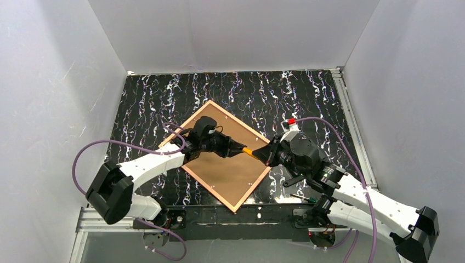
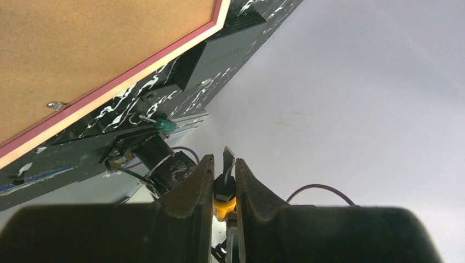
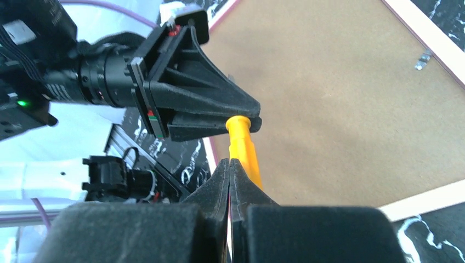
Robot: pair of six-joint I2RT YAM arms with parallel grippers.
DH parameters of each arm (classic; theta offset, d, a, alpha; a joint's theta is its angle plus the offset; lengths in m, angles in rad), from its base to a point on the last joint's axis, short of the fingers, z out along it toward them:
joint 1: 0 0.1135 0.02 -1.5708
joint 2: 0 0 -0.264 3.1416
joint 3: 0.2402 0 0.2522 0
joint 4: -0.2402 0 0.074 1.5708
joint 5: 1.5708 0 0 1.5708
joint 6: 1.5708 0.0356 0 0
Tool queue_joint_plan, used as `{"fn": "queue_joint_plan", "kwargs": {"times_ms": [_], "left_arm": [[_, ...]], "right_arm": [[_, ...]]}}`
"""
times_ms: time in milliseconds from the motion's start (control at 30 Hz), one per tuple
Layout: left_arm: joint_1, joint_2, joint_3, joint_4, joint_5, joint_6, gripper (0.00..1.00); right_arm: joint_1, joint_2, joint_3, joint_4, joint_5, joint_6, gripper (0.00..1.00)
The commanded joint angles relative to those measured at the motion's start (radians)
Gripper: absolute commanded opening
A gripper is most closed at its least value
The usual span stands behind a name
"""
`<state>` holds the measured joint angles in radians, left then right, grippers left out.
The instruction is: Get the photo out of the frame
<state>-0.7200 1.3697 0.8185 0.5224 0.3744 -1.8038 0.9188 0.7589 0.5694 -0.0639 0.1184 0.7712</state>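
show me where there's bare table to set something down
Bare: the far strip between the frame and the back wall, and the far right corner by the rail. Crowded: mid-table, where left tool and right tool meet at the screwdriver over the frame.

Frame [image 2: 82, 44]: cut by top and left edges.
Tool [image 3: 241, 143]: tip hidden in left gripper [image 3: 248, 121]; handle's end behind right gripper [image 3: 230, 163].

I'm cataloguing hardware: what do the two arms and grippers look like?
The left arm and right arm have white links, black joints and purple cables. The left gripper and right gripper are black and wedge-shaped. A red mark tops the right wrist.
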Motion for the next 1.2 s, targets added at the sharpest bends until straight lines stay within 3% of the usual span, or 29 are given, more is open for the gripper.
{"fn": "queue_joint_plan", "kwargs": {"times_ms": [0, 200, 333, 533, 633, 833, 967, 1033, 1167], "left_arm": [[0.006, -0.079, -0.038, -0.003, -0.031, -0.082, 0.00], [0.005, -0.076, -0.029, -0.002, -0.007, -0.088, 0.00], [0.006, -0.075, -0.028, 0.003, -0.002, -0.091, 0.00], [0.006, -0.048, -0.028, 0.039, -0.002, -0.104, 0.00], [0.008, -0.028, -0.016, 0.051, 0.002, -0.091, 0.00], [0.013, -0.053, -0.022, -0.015, -0.010, -0.038, 0.00], [0.015, -0.039, -0.044, 0.062, 0.000, -0.070, 0.00], [0.016, -0.035, -0.013, 0.029, 0.030, -0.021, 0.00], [0.017, -0.069, 0.070, -0.203, 0.040, 0.175, 0.00]], "right_arm": [[0.004, -0.001, 0.019, 0.090, 0.050, 0.068, 0.01], [0.003, -0.032, 0.008, 0.033, 0.113, 0.045, 0.01], [-0.015, -0.013, 0.112, -0.158, 0.188, 0.014, 0.01], [-0.080, 0.081, 0.177, -0.163, -0.066, -0.046, 0.01], [-0.080, 0.078, 0.119, -0.054, -0.144, -0.050, 0.01], [-0.080, 0.113, 0.129, -0.025, -0.241, -0.112, 0.01], [-0.080, 0.158, 0.139, -0.047, -0.218, -0.122, 0.01], [-0.080, 0.181, 0.155, -0.099, -0.173, -0.144, 0.01], [-0.080, 0.223, 0.208, -0.219, -0.124, -0.190, 0.01]]}}
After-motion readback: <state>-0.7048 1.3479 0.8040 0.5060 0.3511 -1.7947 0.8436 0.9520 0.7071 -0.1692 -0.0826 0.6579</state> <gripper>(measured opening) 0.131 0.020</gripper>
